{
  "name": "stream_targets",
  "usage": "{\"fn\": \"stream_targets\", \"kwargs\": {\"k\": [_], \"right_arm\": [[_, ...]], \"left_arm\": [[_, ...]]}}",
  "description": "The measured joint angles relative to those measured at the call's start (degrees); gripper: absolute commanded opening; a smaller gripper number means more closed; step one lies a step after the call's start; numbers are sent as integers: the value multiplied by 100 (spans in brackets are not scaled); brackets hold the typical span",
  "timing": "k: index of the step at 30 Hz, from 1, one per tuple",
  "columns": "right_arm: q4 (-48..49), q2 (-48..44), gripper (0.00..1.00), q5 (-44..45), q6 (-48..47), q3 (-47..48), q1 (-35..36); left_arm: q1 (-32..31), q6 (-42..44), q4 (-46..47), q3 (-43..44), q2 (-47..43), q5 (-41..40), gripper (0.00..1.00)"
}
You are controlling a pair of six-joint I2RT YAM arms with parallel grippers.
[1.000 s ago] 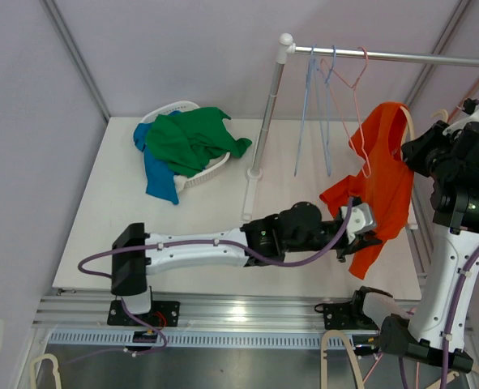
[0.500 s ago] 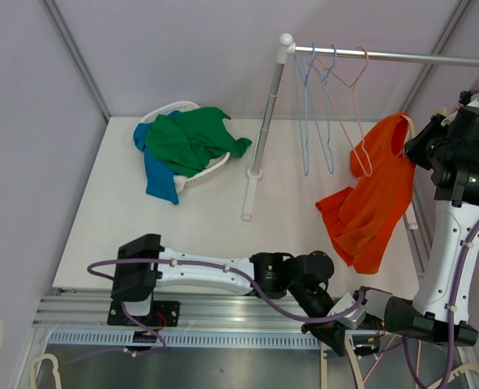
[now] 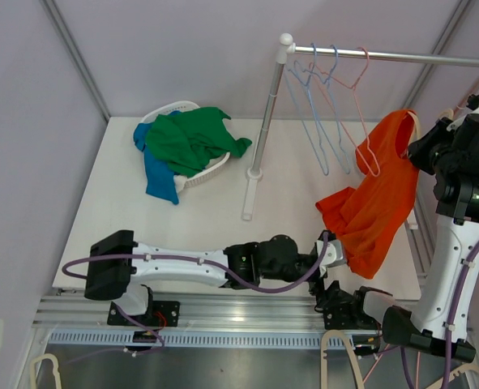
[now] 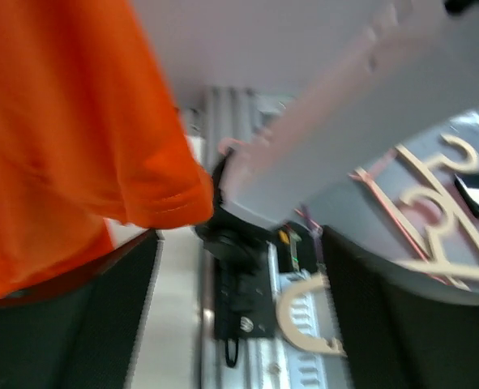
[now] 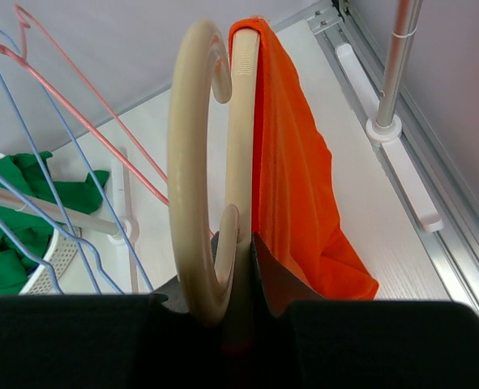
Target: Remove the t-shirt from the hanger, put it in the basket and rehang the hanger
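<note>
Right gripper (image 5: 237, 243) clamped on hanger (image 5: 192, 162), left gripper (image 4: 235, 308) spread wide beside t-shirt (image 4: 69, 138)

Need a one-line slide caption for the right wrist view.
Right end effector grips the beige hanger below its hook, orange t-shirt draped over it.

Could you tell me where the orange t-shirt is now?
The orange t-shirt hangs at the table's right side in the top view, from the beige hanger in the right gripper.
</note>
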Motion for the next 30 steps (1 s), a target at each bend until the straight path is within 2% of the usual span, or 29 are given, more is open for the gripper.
{"fn": "stream_targets", "kwargs": {"k": [1, 8, 18, 19, 20, 21, 22, 27, 30], "right_arm": [[2, -15, 0, 0, 2, 0, 0], [2, -52, 0, -9, 17, -2, 11], [2, -55, 0, -35, 87, 0, 50], [2, -55, 0, -39, 101, 0, 57], [2, -55, 0, -46, 107, 0, 61], [2, -55, 0, -50, 111, 0, 70], [2, -55, 0, -63, 122, 0, 79], [2, -52, 0, -79, 140, 0, 133], [0, -46, 0, -72, 138, 0, 144]], "left_arm": [[-2, -35, 216, -90, -76, -223, 100], [-22, -271, 1453, -363, -216, -1379, 100], [-31, -348, 1622, 328, 367, -2321, 100], [-33, -348, 1589, 466, 481, -2382, 95], [-37, -345, 1552, 586, 586, -2413, 84], [-42, -343, 1532, 693, 682, -2435, 62], [-46, -326, 1506, 785, 782, -2441, 1], [-87, -201, 1440, 925, 1069, -2363, 1], [-109, -168, 1773, 669, 1012, -2253, 1]]}}
